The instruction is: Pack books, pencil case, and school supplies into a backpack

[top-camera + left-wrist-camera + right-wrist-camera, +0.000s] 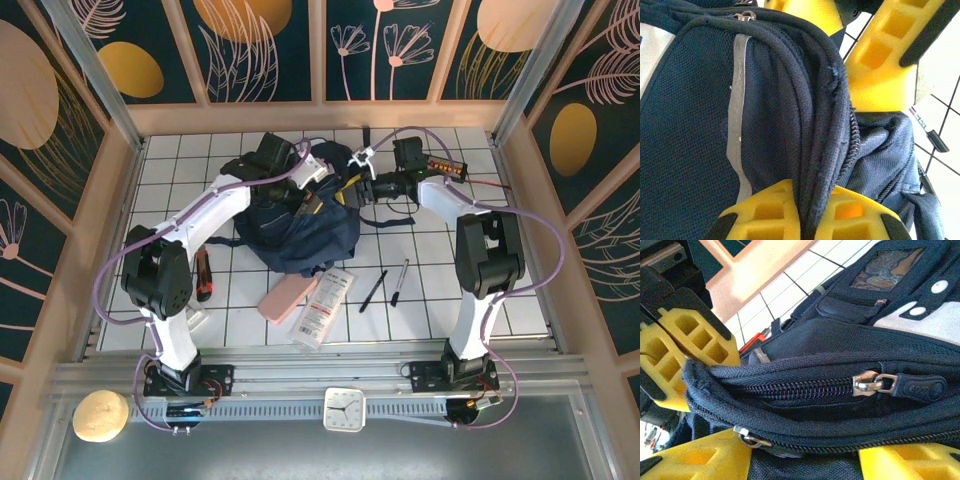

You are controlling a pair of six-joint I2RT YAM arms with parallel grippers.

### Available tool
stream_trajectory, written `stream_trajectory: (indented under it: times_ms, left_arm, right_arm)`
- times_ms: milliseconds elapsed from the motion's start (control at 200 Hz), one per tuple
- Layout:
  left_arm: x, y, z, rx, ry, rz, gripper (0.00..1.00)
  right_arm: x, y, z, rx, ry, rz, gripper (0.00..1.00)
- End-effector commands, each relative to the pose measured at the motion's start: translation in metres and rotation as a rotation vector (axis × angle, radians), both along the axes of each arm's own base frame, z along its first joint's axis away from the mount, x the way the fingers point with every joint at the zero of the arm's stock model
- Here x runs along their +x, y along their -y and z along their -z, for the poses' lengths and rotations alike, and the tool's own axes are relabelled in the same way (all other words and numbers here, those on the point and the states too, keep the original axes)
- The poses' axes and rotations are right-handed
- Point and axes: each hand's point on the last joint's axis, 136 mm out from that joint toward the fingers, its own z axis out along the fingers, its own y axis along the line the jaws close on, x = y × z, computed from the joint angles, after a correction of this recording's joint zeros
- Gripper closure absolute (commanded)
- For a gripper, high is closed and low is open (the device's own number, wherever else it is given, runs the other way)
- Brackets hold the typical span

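Note:
The navy backpack (300, 235) lies at the middle of the tiled table, its top toward the back. My left gripper (812, 202) is shut on a fold of the backpack's (700, 130) rim beside the zipper. My right gripper (805, 465) is open, and the backpack's zippered edge (805, 390) lies between its yellow fingers (705, 460). A silver zipper pull (751, 439) sits by the left one. In front of the pack lie the pink pencil case (290, 297), the white booklet (325, 305) and two dark pens (374, 290) (399, 281). The navy book is hidden.
A black box with orange lights (445, 165) and its cable sit at the back right. A dark and red object (204, 276) lies by the left arm. A small clock (343, 408) and a round tan object (100, 415) rest near the front rail.

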Motion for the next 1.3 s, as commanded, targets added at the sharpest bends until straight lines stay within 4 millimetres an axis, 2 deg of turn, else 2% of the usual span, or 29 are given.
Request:
stream_trajectory:
  times_ms: [0, 45, 95, 125, 175, 325, 400, 465, 560, 801, 981, 1051, 1211, 1296]
  left_arm:
    - [-0.023, 0.028, -0.049, -0.182, 0.016, 0.133, 1.00]
    - [-0.022, 0.028, -0.049, -0.183, 0.014, 0.133, 1.00]
    - [-0.022, 0.028, -0.048, -0.183, 0.014, 0.132, 1.00]
    - [-0.021, 0.026, -0.048, -0.179, 0.015, 0.128, 1.00]
    - [-0.018, 0.023, -0.045, -0.158, 0.021, 0.110, 1.00]
    - [-0.006, -0.003, -0.015, 0.032, 0.044, 0.027, 1.00]
    - [-0.004, -0.020, 0.004, 0.144, 0.046, -0.001, 1.00]
    - [-0.002, -0.030, 0.011, 0.196, 0.065, -0.028, 1.00]
    - [0.004, -0.039, 0.014, 0.243, 0.088, -0.069, 1.00]
    - [0.030, -0.071, 0.013, 0.409, 0.189, -0.207, 1.00]
    - [0.041, -0.081, 0.009, 0.454, 0.219, -0.275, 1.00]
    - [0.047, -0.083, 0.004, 0.466, 0.238, -0.299, 1.00]
    - [0.058, -0.103, -0.001, 0.563, 0.297, -0.372, 1.00]
    - [0.057, -0.103, -0.003, 0.557, 0.309, -0.370, 1.00]
  right_arm:
    - [0.009, -0.013, 0.005, -0.029, 0.103, -0.019, 0.42]
    - [0.009, -0.015, 0.005, -0.021, 0.115, -0.022, 0.45]
    - [0.013, -0.015, 0.002, -0.015, 0.133, -0.010, 0.57]
    - [0.015, -0.015, 0.000, -0.009, 0.143, -0.001, 0.69]
    - [0.020, -0.012, -0.007, -0.005, 0.163, 0.026, 1.00]
    - [0.029, 0.007, -0.027, -0.036, 0.214, 0.108, 1.00]
    - [0.032, 0.017, -0.031, -0.082, 0.219, 0.139, 1.00]
    - [0.033, 0.024, -0.033, -0.116, 0.220, 0.154, 1.00]
    - [0.032, 0.028, -0.032, -0.176, 0.216, 0.160, 1.00]
    - [0.023, 0.049, -0.005, -0.466, 0.208, 0.150, 1.00]
    - [0.008, 0.041, -0.023, -0.413, 0.153, 0.127, 1.00]
    - [-0.001, 0.038, -0.024, -0.403, 0.123, 0.106, 1.00]
    - [-0.012, 0.043, -0.023, -0.441, 0.119, 0.111, 1.00]
    - [-0.016, 0.039, -0.029, -0.396, 0.108, 0.104, 1.00]
